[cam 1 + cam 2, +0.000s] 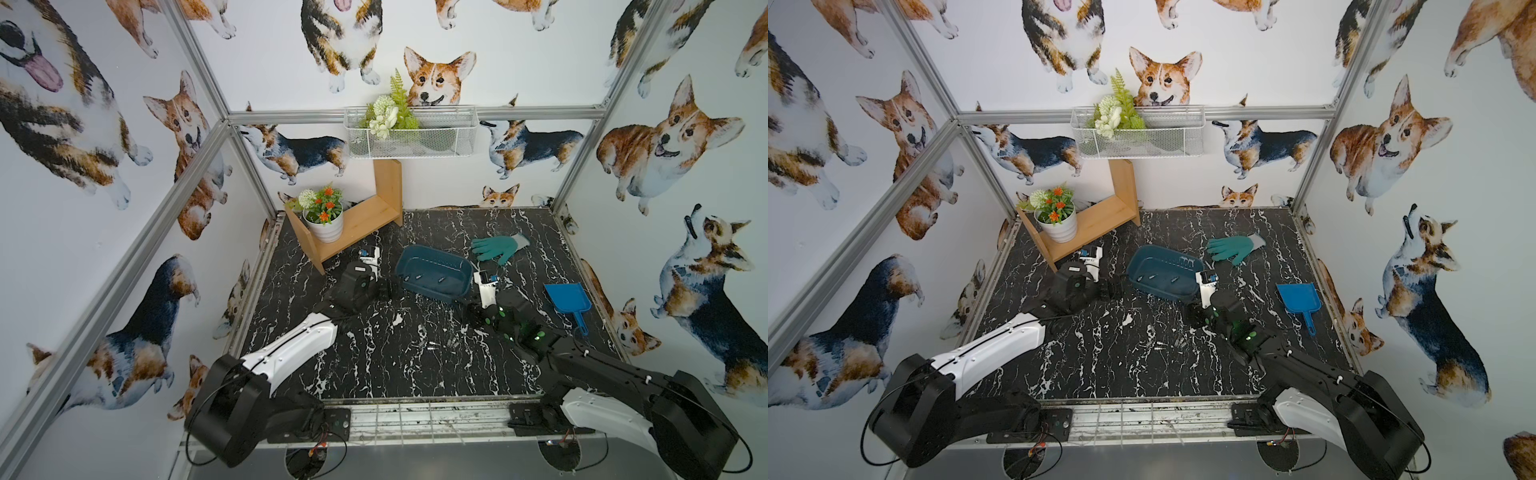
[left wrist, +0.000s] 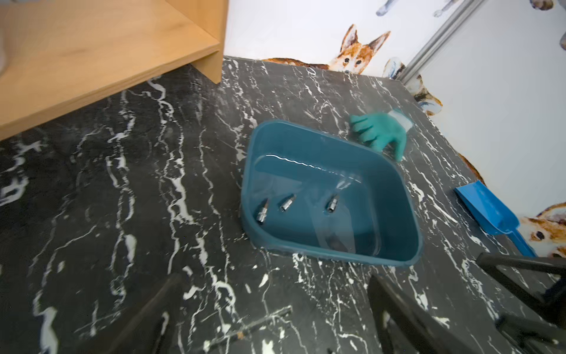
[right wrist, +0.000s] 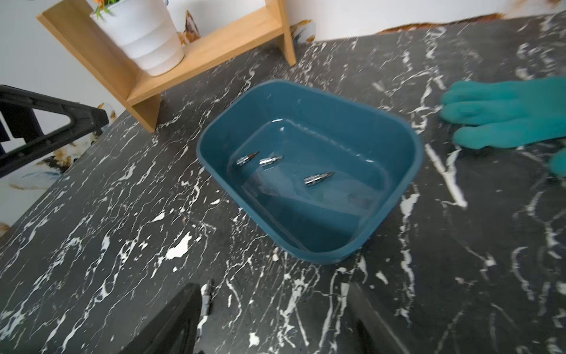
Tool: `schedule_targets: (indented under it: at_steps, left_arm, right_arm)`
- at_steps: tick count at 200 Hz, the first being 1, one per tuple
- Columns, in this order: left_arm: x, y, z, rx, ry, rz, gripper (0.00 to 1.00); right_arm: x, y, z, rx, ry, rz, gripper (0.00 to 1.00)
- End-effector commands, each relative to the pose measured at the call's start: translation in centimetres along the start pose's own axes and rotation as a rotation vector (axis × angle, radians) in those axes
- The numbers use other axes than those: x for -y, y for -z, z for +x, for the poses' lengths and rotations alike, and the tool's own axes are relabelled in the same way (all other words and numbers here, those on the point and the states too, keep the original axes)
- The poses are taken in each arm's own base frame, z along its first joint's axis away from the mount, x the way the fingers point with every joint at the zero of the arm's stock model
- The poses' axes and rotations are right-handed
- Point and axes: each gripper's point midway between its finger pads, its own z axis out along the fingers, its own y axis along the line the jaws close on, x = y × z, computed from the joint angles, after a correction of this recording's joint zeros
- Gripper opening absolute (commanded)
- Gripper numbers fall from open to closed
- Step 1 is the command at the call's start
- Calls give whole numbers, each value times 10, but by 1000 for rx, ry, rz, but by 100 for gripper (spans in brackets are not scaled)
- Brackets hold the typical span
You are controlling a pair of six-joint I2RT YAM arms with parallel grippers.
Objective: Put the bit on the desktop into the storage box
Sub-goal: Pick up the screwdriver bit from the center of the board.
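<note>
Judging from how things lie, the task is taken to be partly done. Three short silver metal bits (image 2: 287, 203) are seen on the floor of the shallow dark teal-blue plastic storage box (image 2: 269, 153). Two lie close together near one end wall and the third a little apart from them. The box stands on the black marble-pattern surface (image 1: 374, 365) with white veins, between the two arms.

More is left to be gathered. One further silver bit (image 3: 206, 295) is seen on the surface outside the box, well short of its near wall. In both top views, small glints (image 1: 432, 345) are made out on the surface in front of the box and apart from it. These may be more bits, but they are too small for that to be settled.

The left fingers (image 2: 398, 315) are spread wide and released, with nothing gripped between them. They are held just beside one end wall of the box. A thin blurred streak (image 2: 245, 329) on the surface beneath them cannot be identified.

The right fingers (image 3: 171, 325) are likewise parted wide, and nothing is grasped. The stray bit lies just beside the inner face of one of them. Whether it is touched cannot be told.
</note>
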Motion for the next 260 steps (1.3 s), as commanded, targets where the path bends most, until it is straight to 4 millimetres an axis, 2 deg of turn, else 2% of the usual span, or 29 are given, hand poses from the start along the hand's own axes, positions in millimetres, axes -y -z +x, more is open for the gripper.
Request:
schedule_targets:
  at_steps: [1, 56, 101, 152, 170, 187, 260]
  left_arm:
    - [-17, 16, 0, 72, -13, -40, 100]
    - [-44, 51, 19, 207, -57, -110, 100]
    - [-59, 66, 15, 271, -54, -184, 100]
    - [-61, 70, 15, 297, -49, -187, 100]
    - [-61, 69, 16, 290, -51, -189, 100]
    - [-61, 67, 17, 282, -53, -190, 100]
    - [-61, 64, 17, 276, -56, -187, 100]
  right_arm:
    - [-13, -10, 19, -90, 20, -6, 80]
    - [-51, -36, 49, -253, 31, -47, 71]
    - [-72, -55, 76, -377, 108, -3, 64]
    - [-76, -70, 97, -454, 177, 69, 55]
    - [-75, -73, 100, -465, 187, 85, 47]
    - [-73, -75, 102, -476, 191, 98, 43]
    - [-65, -82, 107, -492, 210, 147, 35]
